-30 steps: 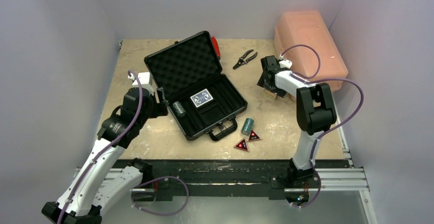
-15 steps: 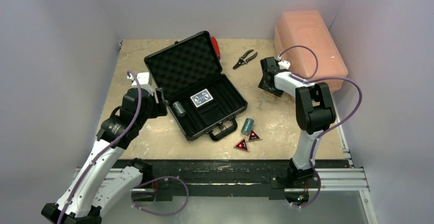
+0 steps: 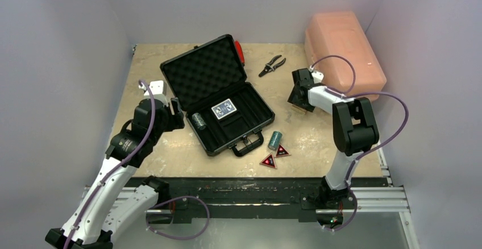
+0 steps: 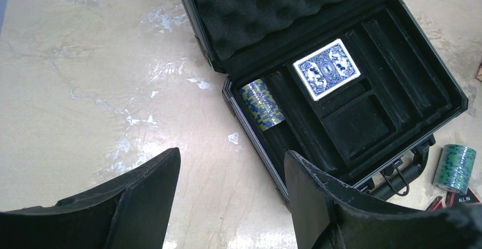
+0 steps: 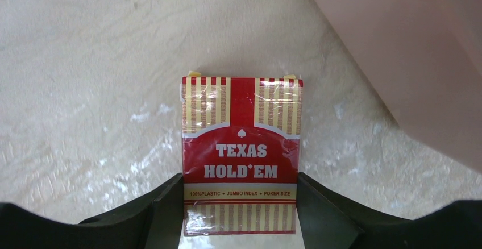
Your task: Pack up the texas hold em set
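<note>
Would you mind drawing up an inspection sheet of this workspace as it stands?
Surface: beige tabletop, shiny smears.
Job's things: black briefcase open; blue card deck and one chip roll inside; second chip roll and two triangles on the table by the handle; red Texas Hold'em deck outside.
Clutter: pliers, red-handled tool, pink box.
Grippers: left gripper open, empty; right gripper jaws against that deck's sides.
Cables: purple cables loop along both arms, snagging nothing.
Surroundings: plain grey walls.
</note>
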Action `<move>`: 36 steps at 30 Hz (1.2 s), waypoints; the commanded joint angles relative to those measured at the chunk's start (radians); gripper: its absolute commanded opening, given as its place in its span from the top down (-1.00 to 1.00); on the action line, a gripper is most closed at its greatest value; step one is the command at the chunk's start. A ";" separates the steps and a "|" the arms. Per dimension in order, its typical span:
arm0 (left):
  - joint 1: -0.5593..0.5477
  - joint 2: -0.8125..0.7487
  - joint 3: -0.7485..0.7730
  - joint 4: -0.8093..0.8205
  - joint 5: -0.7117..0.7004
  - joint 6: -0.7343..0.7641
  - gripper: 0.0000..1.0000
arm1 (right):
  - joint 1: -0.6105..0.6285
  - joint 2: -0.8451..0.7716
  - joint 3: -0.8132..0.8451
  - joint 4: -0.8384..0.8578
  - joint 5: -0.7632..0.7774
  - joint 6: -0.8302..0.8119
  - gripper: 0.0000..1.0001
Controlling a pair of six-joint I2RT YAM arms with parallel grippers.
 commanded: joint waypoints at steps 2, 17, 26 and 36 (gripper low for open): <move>0.007 -0.024 0.029 0.021 -0.016 0.013 -0.33 | 0.005 -0.098 -0.106 -0.024 -0.117 0.016 -0.21; 0.007 -0.044 0.027 0.021 0.019 0.034 -0.33 | 0.039 -0.407 -0.365 -0.075 -0.216 0.173 -0.81; 0.007 -0.043 0.021 0.026 0.020 0.039 -0.34 | 0.039 -0.438 -0.302 -0.114 -0.209 0.094 -0.98; 0.007 -0.038 0.018 0.021 -0.025 0.031 -0.34 | 0.038 -0.306 -0.192 -0.083 -0.196 -0.070 -0.91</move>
